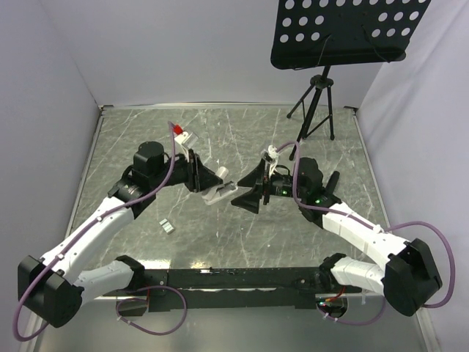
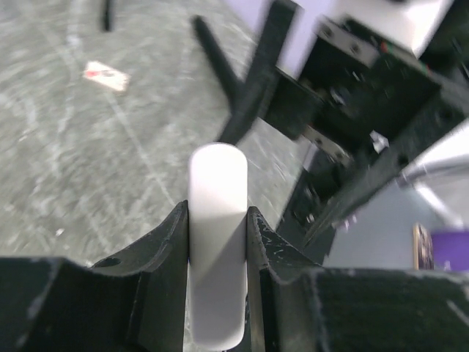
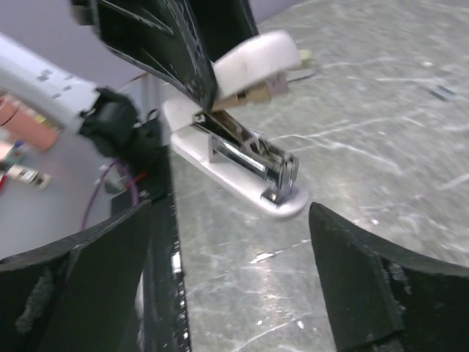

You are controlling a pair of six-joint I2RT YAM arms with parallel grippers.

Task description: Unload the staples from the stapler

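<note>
The white stapler (image 1: 220,193) is hinged open just above the table's middle. My left gripper (image 1: 212,186) is shut on its white top arm (image 2: 218,220), which fills the gap between both fingers in the left wrist view. In the right wrist view the top arm (image 3: 256,57) tilts up, while the silvery metal channel (image 3: 248,150) and the white base (image 3: 242,183) reach toward the camera. My right gripper (image 3: 234,249) stands wide open just short of the base's front end, with only table between its fingers. Seen from above, the right gripper (image 1: 236,192) faces the stapler from the right.
A small grey ridged block (image 1: 168,226) lies on the marble table left of centre. A small tan box with red (image 2: 106,75) sits farther back. A black music stand's tripod (image 1: 315,110) stands at the back right. White walls enclose the table.
</note>
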